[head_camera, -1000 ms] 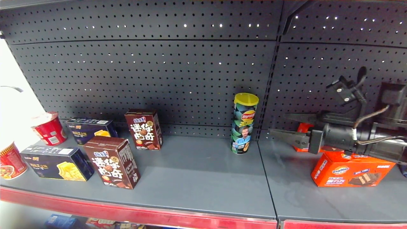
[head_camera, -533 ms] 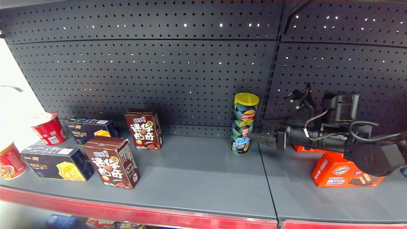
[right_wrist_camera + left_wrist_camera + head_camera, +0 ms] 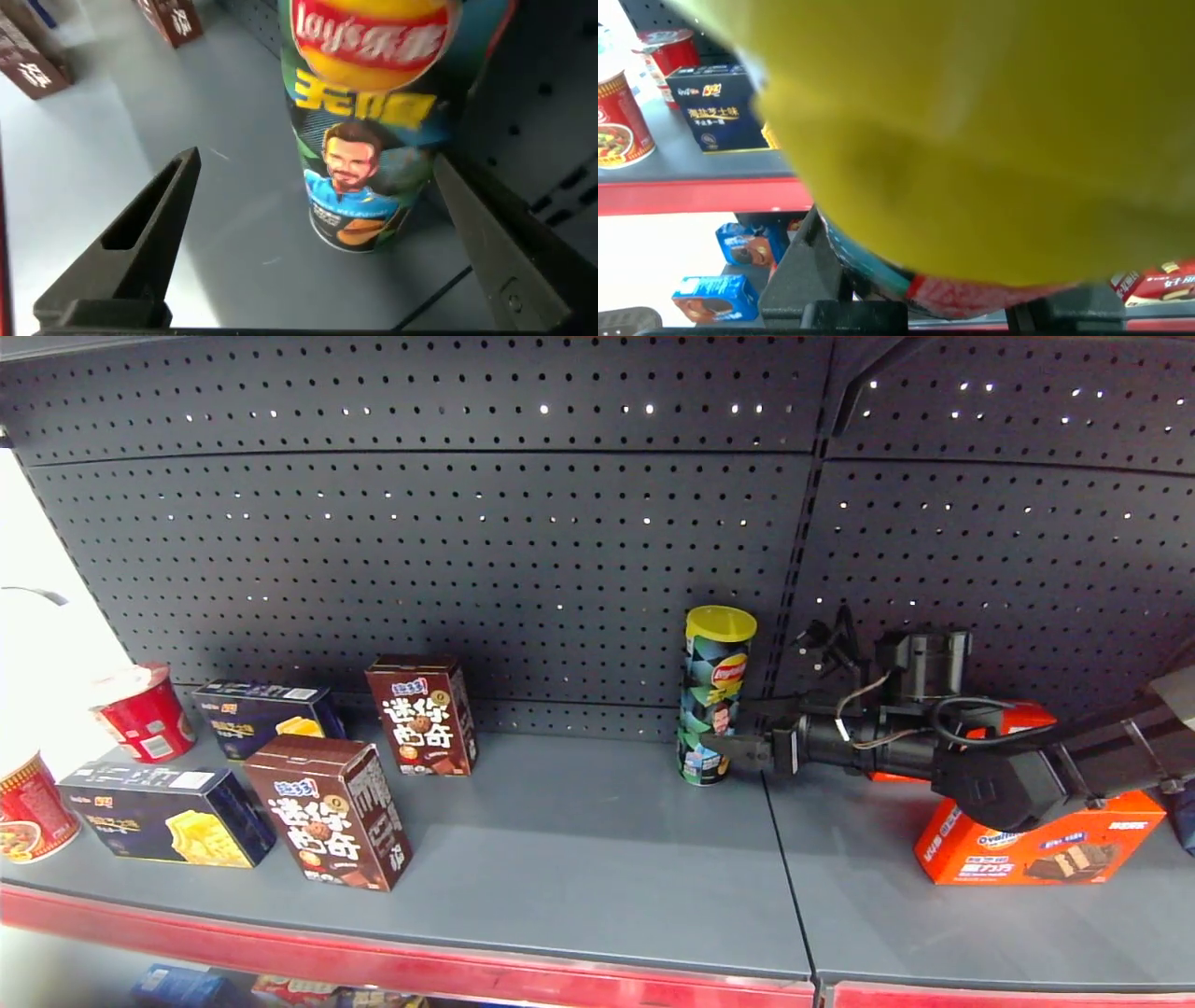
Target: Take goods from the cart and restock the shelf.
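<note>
A tall chips can (image 3: 717,691) with a yellow lid stands upright at the back of the grey shelf (image 3: 579,859). My right gripper (image 3: 738,728) comes in from the right at the can's lower half. In the right wrist view the right gripper (image 3: 313,163) is open, one finger on each side of the can (image 3: 369,140), not pressing on it. In the left wrist view a second can's yellow lid (image 3: 971,121) looms close, and its body runs down between the dark fingers of my left gripper (image 3: 924,303), which is shut on it.
An orange box (image 3: 1046,849) lies under my right arm. Two brown boxes (image 3: 341,812), two dark blue boxes (image 3: 168,812) and red noodle cups (image 3: 145,714) fill the shelf's left side. The middle strip is bare. A lower shelf holds blue packs (image 3: 715,297).
My right arm has swung left along the shelf and dropped lower. Its open fingers have gone from over the orange box to either side of the chips can.
</note>
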Controlling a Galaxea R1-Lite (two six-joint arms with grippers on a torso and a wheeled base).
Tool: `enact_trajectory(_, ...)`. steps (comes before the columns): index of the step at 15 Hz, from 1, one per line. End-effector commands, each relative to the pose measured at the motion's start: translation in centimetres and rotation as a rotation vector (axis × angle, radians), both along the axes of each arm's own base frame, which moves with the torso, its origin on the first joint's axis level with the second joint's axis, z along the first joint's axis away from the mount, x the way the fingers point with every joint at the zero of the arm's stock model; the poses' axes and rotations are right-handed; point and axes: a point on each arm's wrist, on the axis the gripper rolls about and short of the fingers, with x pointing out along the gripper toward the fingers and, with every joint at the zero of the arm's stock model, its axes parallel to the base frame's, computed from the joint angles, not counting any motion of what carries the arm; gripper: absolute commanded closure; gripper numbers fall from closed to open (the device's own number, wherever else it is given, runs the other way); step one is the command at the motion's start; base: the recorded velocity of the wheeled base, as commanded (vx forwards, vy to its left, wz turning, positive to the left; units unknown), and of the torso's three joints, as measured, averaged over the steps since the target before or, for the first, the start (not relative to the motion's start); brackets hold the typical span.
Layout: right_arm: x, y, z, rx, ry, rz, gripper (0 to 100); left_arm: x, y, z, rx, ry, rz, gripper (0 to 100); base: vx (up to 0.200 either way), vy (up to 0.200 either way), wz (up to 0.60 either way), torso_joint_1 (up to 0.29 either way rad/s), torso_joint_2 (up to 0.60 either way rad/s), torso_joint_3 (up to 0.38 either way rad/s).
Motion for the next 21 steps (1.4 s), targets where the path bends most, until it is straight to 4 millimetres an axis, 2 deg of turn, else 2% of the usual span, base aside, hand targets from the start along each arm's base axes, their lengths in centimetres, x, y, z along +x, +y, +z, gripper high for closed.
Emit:
enact_trajectory(1,0.5,0.1,-0.8,-0.006,0.015,-0.002,0,0.0,0.0,-0.2,-0.001,0.011,0.000,100,0.000,0.000,0.00,0.000,0.00,0.000)
enact_trajectory(7,1.9,0.0,-1.7,-0.008,0.021,-0.016,0,0.1,0.0,-0.3,-0.001,0.018,0.000,100,0.000,0.000,0.00,0.000,0.00,0.000)
enact_trajectory(11,3.2,0.8,-2.4,-0.005,0.018,-0.007,0,0.1,0.0,-0.6,-0.001,0.041,0.002,100,0.000,0.000,0.00,0.000,0.00,0.000)
enact_trajectory(16,1.5,2.2,-1.6,0.008,0.000,0.033,0,0.3,0.0,-1.2,-0.001,0.064,0.003,100,0.000,0.000,0.00,0.000,0.00,0.000)
enact_trajectory(21,-0.5,3.5,-1.8,0.002,0.008,0.074,0,0.4,0.0,-1.4,0.000,0.071,0.003,100,0.000,0.000,0.00,0.000,0.00,0.000)
